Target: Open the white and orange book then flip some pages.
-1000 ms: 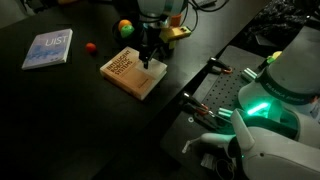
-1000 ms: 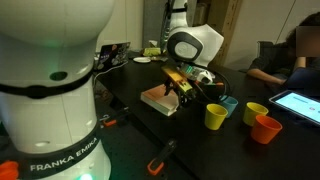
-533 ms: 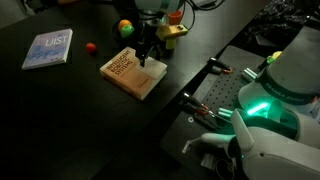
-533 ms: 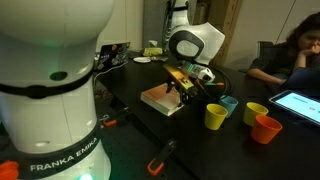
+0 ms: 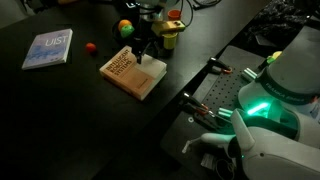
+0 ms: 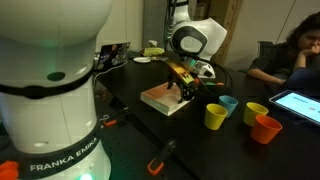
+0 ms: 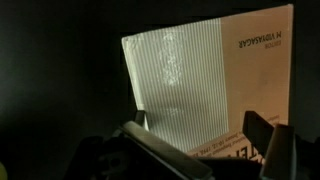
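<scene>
gripper (image 7: 200, 126) wide open, just abv book (image 7: 212, 80)

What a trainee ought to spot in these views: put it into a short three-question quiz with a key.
1. Multiple choice: the gripper is over A) the white and orange book, B) a cup, C) a tablet.
2. True or false: the white and orange book stands upright on its edge.
3. Fill in: in an exterior view, the small ball between that book and the blue-and-white book is ____.
Key: 1 A; 2 false; 3 red.
</scene>
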{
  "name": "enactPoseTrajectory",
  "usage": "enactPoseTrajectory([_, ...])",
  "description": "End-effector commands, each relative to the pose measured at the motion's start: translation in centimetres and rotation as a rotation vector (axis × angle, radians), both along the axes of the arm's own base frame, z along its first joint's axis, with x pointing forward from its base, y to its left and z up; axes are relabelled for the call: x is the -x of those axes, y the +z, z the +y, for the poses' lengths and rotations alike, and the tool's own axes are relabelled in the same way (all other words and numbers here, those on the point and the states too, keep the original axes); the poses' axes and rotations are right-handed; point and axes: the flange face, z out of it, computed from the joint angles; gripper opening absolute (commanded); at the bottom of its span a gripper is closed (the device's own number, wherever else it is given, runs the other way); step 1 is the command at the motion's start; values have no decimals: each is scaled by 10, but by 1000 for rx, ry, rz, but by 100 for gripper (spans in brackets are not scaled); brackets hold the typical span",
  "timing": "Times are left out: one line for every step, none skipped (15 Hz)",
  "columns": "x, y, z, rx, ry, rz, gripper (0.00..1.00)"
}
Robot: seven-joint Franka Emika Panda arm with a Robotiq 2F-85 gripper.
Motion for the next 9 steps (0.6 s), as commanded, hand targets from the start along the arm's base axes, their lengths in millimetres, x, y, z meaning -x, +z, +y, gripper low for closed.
enactPoseTrajectory([-5,18,5,-48,-33,23,100])
enactPoseTrajectory([-6,21,6,-55,-36,24,100])
enactPoseTrajectory([-8,26,6,-57,-34,20,100])
enactPoseTrajectory([-11,31,7,-62,-36,15,100])
enactPoseTrajectory([-13,36,8,-69,-37,11,100])
enactPoseTrajectory([-15,41,10,-73,-37,5,100])
enactPoseTrajectory([-17,47,12,-79,-37,0,100])
enactPoseTrajectory([-19,53,16,-85,-30,-6,100])
enactPoseTrajectory([-21,59,21,-92,-22,-10,100])
